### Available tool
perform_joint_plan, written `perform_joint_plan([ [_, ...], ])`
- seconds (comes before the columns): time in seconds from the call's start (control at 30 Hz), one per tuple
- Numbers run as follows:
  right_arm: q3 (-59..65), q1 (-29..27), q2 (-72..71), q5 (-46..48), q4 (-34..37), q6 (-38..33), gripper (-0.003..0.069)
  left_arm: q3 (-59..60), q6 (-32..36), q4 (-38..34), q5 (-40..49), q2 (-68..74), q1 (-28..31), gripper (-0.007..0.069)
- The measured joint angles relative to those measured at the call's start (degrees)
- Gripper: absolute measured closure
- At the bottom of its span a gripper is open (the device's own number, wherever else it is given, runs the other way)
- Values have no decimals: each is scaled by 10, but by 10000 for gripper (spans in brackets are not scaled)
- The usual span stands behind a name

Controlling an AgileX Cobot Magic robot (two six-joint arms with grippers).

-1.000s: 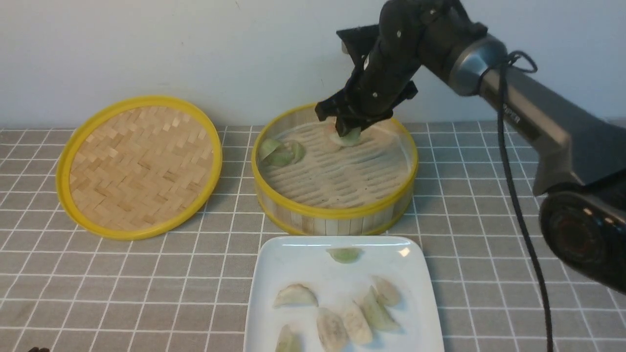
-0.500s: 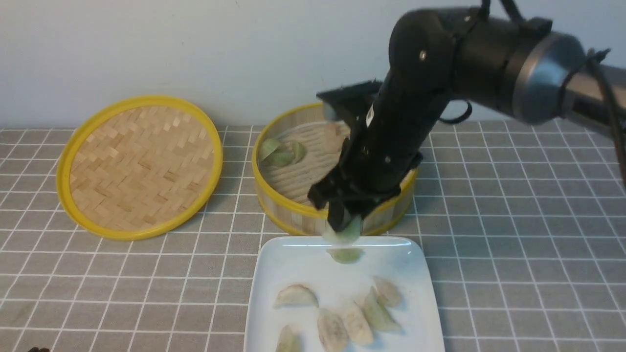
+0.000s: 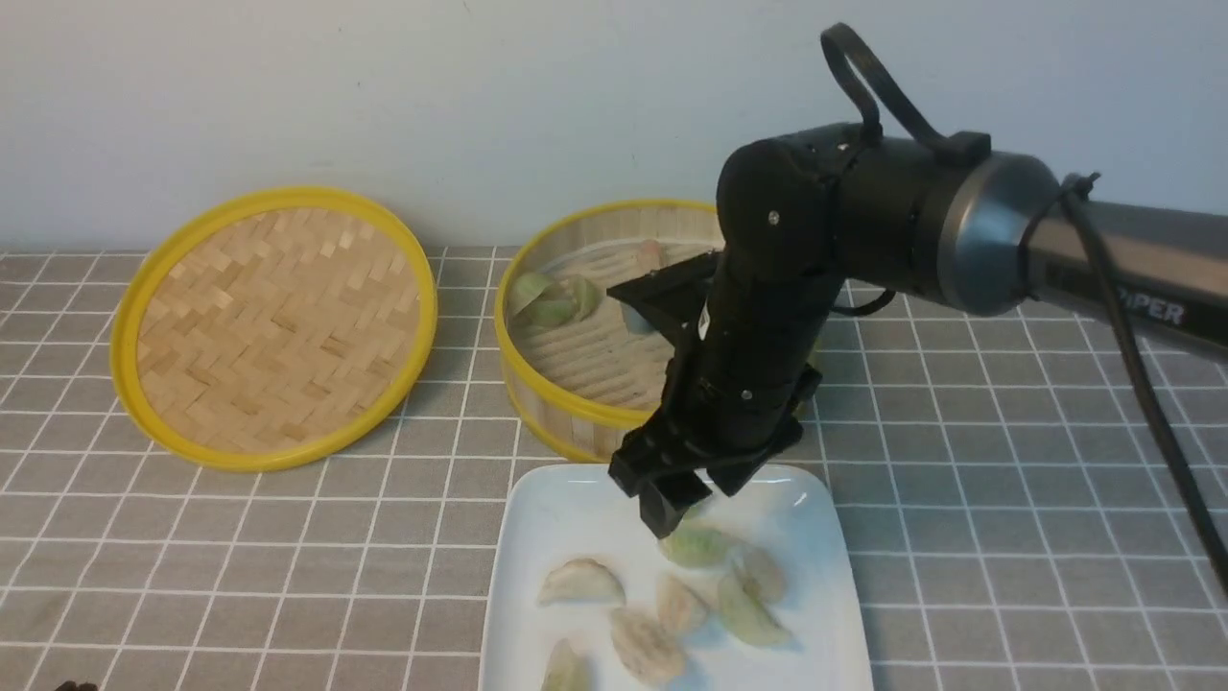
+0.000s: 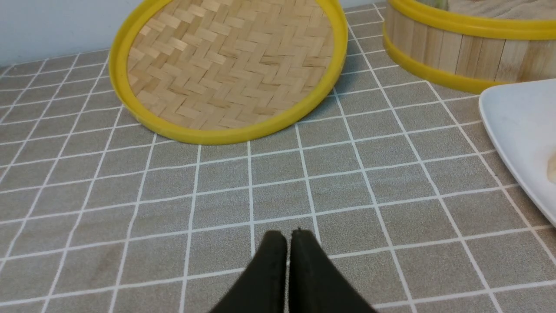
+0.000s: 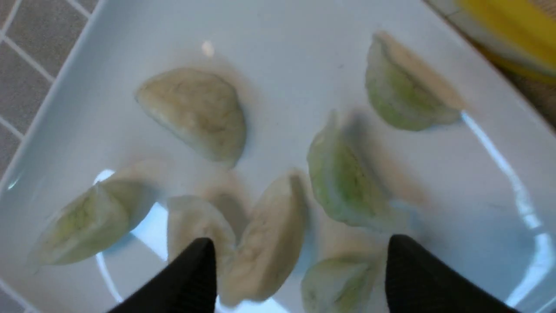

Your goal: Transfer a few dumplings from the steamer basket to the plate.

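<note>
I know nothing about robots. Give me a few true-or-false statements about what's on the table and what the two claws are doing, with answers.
1. The right gripper hangs open over the plate. True.
2. The steamer basket is empty. False: green dumplings lie in it.
3. The lid sits on the steamer basket. False: it lies apart from it, to its left.
4. The left gripper is shut with nothing in it. True.
</note>
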Motion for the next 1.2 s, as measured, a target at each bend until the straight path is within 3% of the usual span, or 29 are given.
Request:
perform_joint_plan([
  [0.13,-56,-9,3,-60,-94,22,129,0,0,0,0,0,0,629],
  [0.23,-118,-33,17,-76,-116,42,127,0,0,0,0,0,0,629],
  [0.6,-325,-118,136,-6,-73,45,127,0,0,0,0,0,0,629],
  [0.73,-342,-125,141,20,-70,42,201,0,0,0,0,0,0,629],
  [0.87,-298,-125,69,23,-66,42,494,0,0,0,0,0,0,629],
  [1.0,-204,-125,-48,23,-61,42,645,0,0,0,0,0,0,629],
  [1.2,-31,-125,-256,21,-62,48,672,0,0,0,0,0,0,629],
])
